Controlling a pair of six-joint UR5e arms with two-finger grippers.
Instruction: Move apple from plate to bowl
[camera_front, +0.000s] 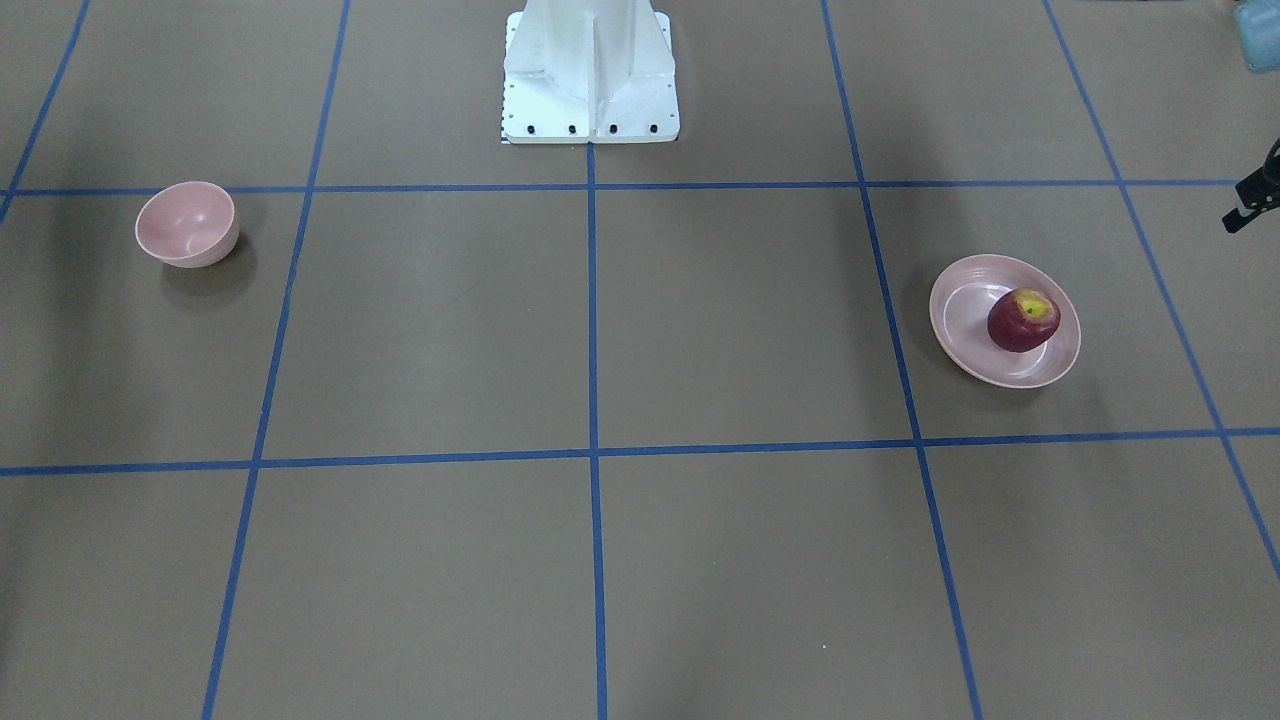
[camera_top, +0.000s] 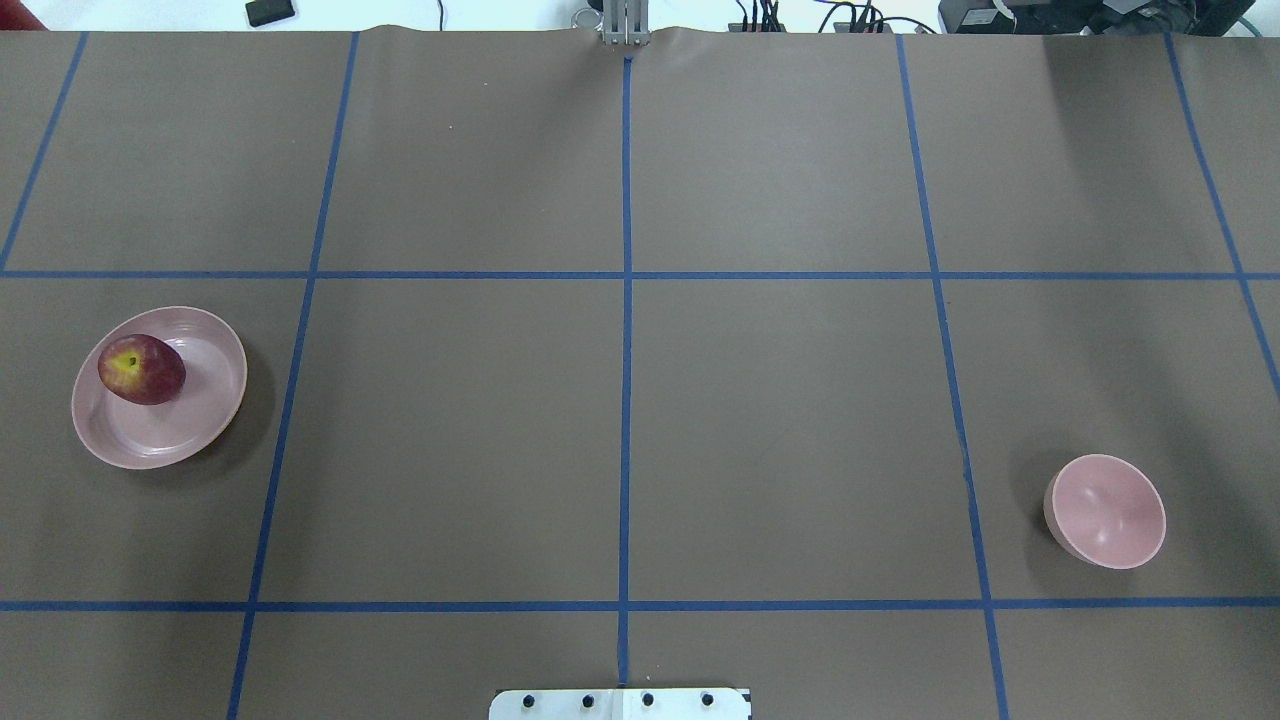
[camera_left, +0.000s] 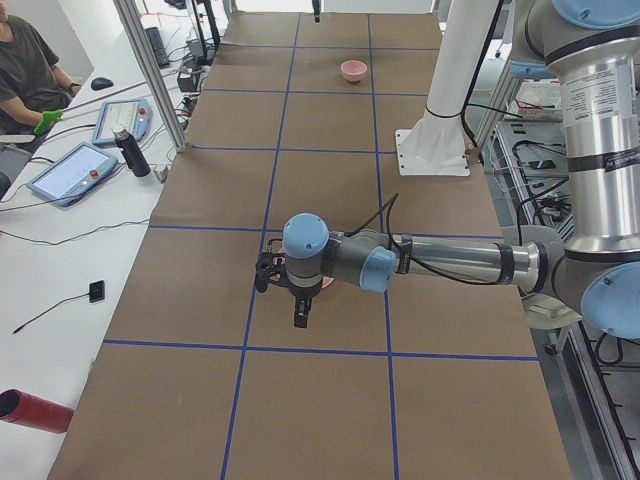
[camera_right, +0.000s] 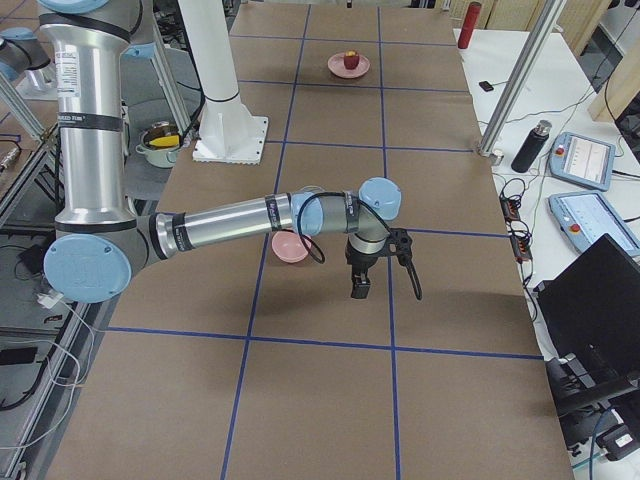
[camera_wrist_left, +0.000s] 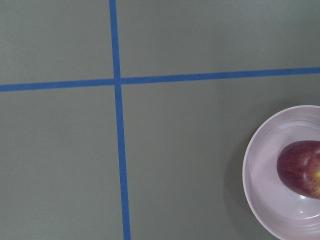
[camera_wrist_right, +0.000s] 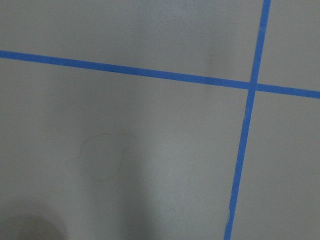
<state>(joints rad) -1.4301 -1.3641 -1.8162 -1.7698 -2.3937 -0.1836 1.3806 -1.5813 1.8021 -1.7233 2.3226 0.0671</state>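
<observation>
The dark red apple (camera_top: 141, 369) lies on the pale pink plate (camera_top: 190, 420) at the table's left side. Both also show in the front view, the apple (camera_front: 1023, 319) on the plate (camera_front: 960, 310), and at the right edge of the left wrist view, apple (camera_wrist_left: 301, 169) and plate (camera_wrist_left: 265, 170). The small pink bowl (camera_top: 1105, 511) stands empty at the right. My left gripper (camera_left: 299, 318) hangs above the table beside the plate. My right gripper (camera_right: 358, 292) hangs above the table beside the bowl (camera_right: 290, 247). I cannot tell whether either is open or shut.
The white robot base (camera_front: 590, 75) stands at the middle of the table's near edge. Blue tape lines (camera_top: 626, 400) divide the brown table top into squares. Tablets, a bottle and an operator (camera_left: 25, 70) are beside the far edge.
</observation>
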